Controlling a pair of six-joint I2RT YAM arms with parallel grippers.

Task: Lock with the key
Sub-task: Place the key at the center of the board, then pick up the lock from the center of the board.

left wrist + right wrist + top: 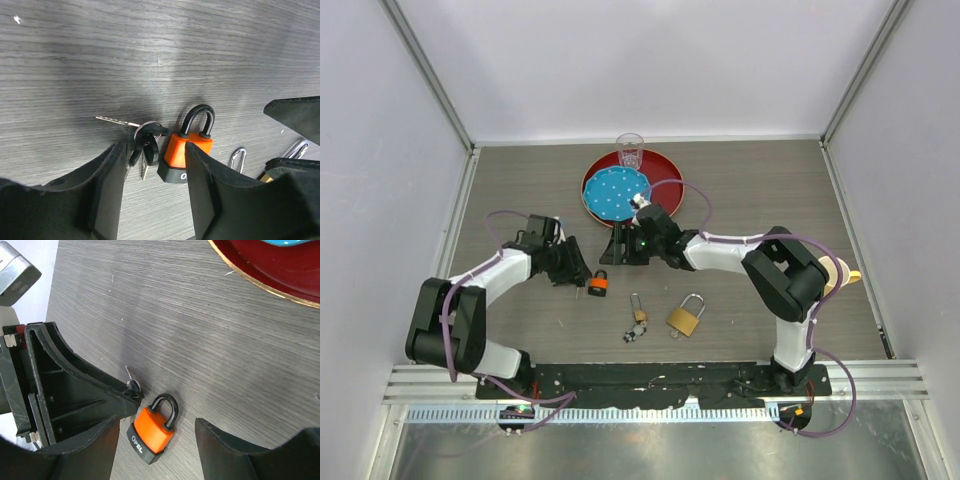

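An orange padlock (598, 285) with a black shackle and base lies flat on the grey table, its shackle shut. It shows in the left wrist view (186, 150) and the right wrist view (152, 432). A bunch of keys on a ring (145, 139) lies touching its left side, one silver key pointing away. My left gripper (578, 272) is open just above them, its fingers straddling the keys and the padlock's left edge (156, 146). My right gripper (620, 246) is open and empty, hovering behind and to the right of the padlock (157, 421). The key ring and a silver key show past the left gripper.
A brass padlock (685, 318) and a small padlock with keys (637, 322) lie nearer the front. A red plate (670, 185) holding a blue dish (615, 193) and a clear glass (630, 151) stand at the back. The left gripper's black body (65, 390) fills the right wrist view's left.
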